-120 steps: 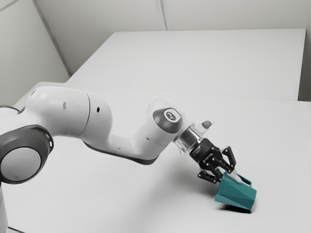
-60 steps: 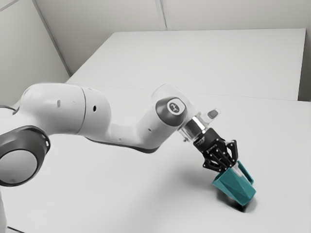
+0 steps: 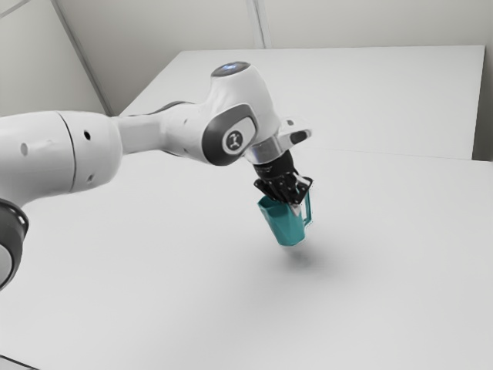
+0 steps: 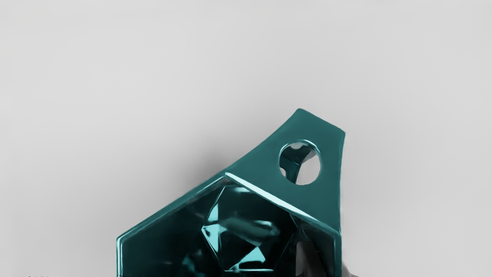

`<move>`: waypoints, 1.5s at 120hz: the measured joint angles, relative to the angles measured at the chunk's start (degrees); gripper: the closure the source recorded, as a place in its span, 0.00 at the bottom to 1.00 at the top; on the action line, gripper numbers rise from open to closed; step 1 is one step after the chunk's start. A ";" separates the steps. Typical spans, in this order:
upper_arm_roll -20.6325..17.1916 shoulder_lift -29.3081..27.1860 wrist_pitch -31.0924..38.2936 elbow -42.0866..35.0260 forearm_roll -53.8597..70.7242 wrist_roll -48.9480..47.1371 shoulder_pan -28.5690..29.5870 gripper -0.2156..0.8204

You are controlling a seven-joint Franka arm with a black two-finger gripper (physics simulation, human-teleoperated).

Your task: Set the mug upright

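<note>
Exterior view: one white arm (image 3: 92,146); black fingers (image 3: 296,208), clenched on the mug's rim wall, one inside, one outside; one teal mug (image 3: 283,225), mouth up, tilted, raised above the desk (image 3: 192,293), handle toward the exterior view's right; pale wall (image 3: 370,23) behind.

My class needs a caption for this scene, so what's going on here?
A robot arm's black gripper holds a teal mug by its wall, one finger inside and the other outside. The mug hangs over the pale table, mouth up but leaning, its handle toward the exterior view's right. It is not yet set down.
</note>
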 joint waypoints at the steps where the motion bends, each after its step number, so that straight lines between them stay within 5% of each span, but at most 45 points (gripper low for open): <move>1: 0.02 -0.19 -0.04 -0.06 0.42 -0.10 0.19 0.97; 46: 0.05 -9.66 -2.67 -8.21 9.38 -3.13 9.05 0.97; 113: 0.00 -9.31 -0.79 -14.25 9.68 0.41 22.30 0.97; 152: 0.05 -7.69 4.04 -17.30 9.58 1.69 17.49 0.97; 180: 0.06 -7.61 6.99 -19.43 9.47 2.32 19.93 0.97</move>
